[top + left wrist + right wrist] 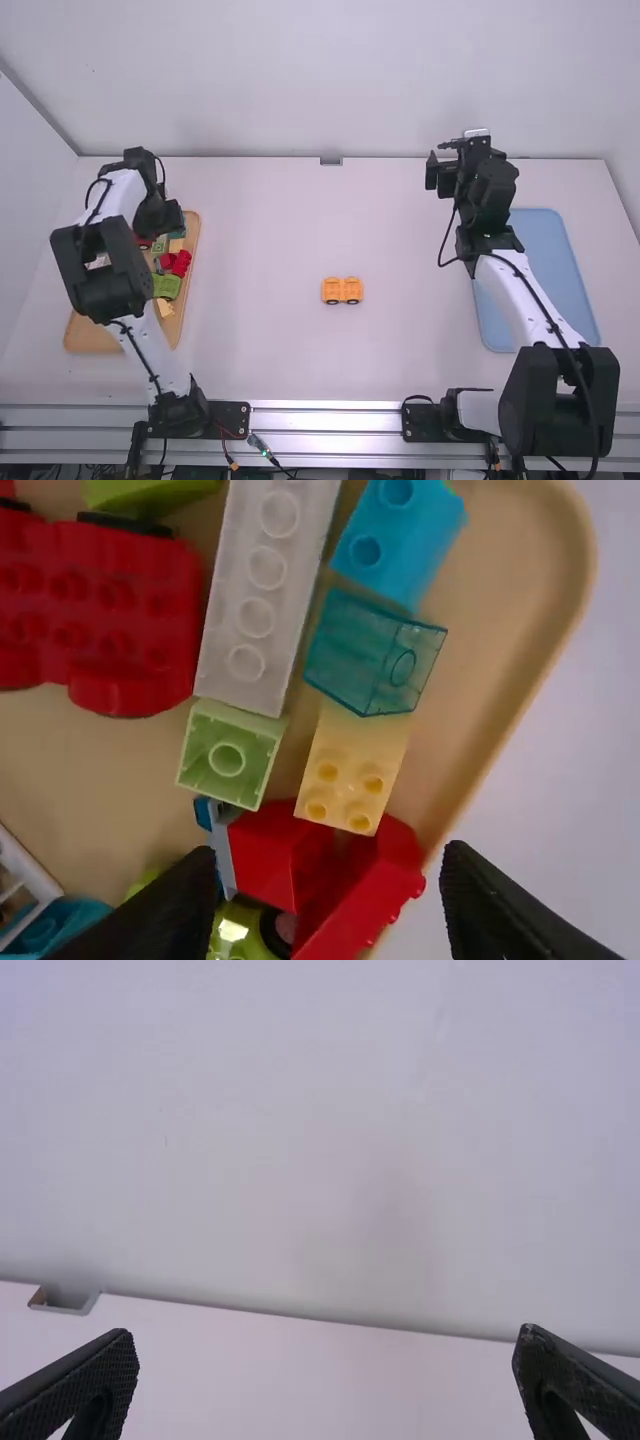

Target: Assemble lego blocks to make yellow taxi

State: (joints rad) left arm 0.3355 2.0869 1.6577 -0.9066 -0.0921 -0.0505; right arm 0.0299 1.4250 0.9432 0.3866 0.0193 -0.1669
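On the table's middle in the high view sits an orange-yellow piece (pixel 342 290) with dark wheels. My left gripper (pixel 168 218) is over the tan tray of blocks at the left. In the left wrist view, the open left gripper (pixel 328 890) has its fingers apart above a red block (pixel 265 858); a pale yellow block (pixel 354 770) lies beyond, beside a light green block (pixel 229 755) and a clear teal block (pixel 372 655). My right gripper (pixel 442 168) is raised toward the back right; in the right wrist view that gripper (pixel 326 1355) stands open, holding nothing.
The tan tray (pixel 90 338) also holds a white block (pixel 262 590), a blue block (pixel 395 540) and a red studded block (pixel 120 610). A blue tray (pixel 550 250) lies under the right arm. A wall (pixel 300 80) rises behind the table.
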